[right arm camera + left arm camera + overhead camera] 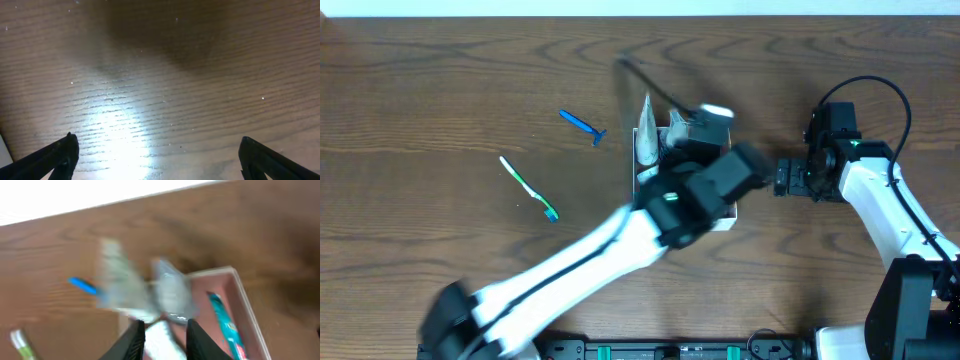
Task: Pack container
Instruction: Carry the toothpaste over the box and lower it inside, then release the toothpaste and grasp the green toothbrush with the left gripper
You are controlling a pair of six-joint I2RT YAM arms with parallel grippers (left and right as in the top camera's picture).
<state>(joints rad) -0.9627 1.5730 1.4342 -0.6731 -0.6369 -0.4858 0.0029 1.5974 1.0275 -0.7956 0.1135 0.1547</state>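
The left claw (pixel 165 326), fingers narrowly parted and any hold on the blurred silvery packet (pixel 172 292) at its tips not discernible, hovers over the container (pixel 216 272) just below and ahead-right of it, which is nearer to this arm than to the wide-open, empty right claw (pixel 159 141).

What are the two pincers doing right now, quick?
Left pincer: too blurry to tell if it is open or holding something.
Right pincer: open, holding nothing.

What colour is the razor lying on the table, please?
The razor is blue, clearest in the overhead view.
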